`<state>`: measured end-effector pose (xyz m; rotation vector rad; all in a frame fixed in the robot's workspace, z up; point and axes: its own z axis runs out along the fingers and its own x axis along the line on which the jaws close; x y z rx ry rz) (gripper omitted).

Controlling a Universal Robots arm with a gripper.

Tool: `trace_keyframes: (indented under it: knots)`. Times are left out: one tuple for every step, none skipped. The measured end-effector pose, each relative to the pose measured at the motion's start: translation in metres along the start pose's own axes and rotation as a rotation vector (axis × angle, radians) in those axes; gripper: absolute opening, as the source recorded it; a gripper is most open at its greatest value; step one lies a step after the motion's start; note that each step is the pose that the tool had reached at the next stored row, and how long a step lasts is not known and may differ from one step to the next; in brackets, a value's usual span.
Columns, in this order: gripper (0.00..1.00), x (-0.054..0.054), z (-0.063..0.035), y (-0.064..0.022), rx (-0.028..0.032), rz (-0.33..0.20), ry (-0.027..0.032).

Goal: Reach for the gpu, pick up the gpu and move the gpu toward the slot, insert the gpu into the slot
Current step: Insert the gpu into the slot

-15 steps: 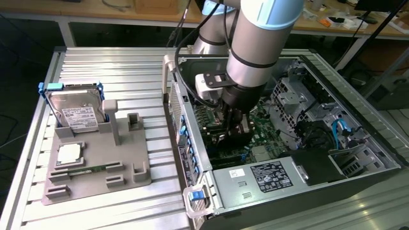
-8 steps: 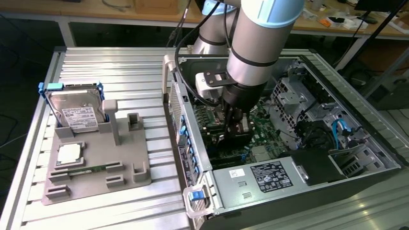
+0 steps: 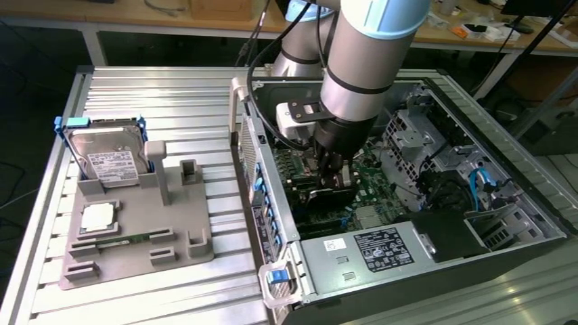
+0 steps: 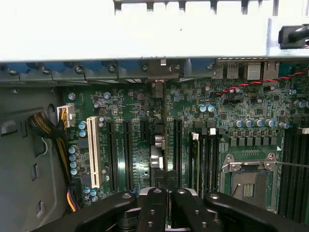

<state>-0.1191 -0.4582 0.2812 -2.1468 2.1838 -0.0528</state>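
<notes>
My jaws are shut on the top edge of the gpu [image 4: 163, 121], which the wrist view shows edge-on as a thin upright line running away from me over the motherboard [image 4: 135, 145]. The black memory slots [image 4: 205, 154] and the CPU socket [image 4: 248, 179] lie to one side of it, and a white connector [image 4: 93, 152] lies well off to the other. In the exterior view the card's dark shroud [image 3: 327, 198] hangs just under my jaws, deep inside the open case [image 3: 243, 135]. I judge the grip made and the work to be at the carry-and-insert stage. Whether the card's lower edge is clear of the slot or already touching it I cannot tell, since the card itself hides that line. From here the work calls for keeping the card upright and parallel to the connectors, with its bracket end lined up with the case's rear wall, and for pressing straight down with no twist. My arm [image 3: 361, 61] comes in from above and drops nearly vertically into the case, wrist pointed straight at the board. The surface [image 3: 153, 95] to the exterior view's left carries a grey holder [image 3: 135, 237] with a hard drive [image 3: 108, 159], well apart from me.
</notes>
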Motion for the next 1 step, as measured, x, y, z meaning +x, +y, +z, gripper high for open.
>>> trace_keyframes:
  knots:
    - [0.11,0.0,0.0,0.0,0.0,0.0,0.0]
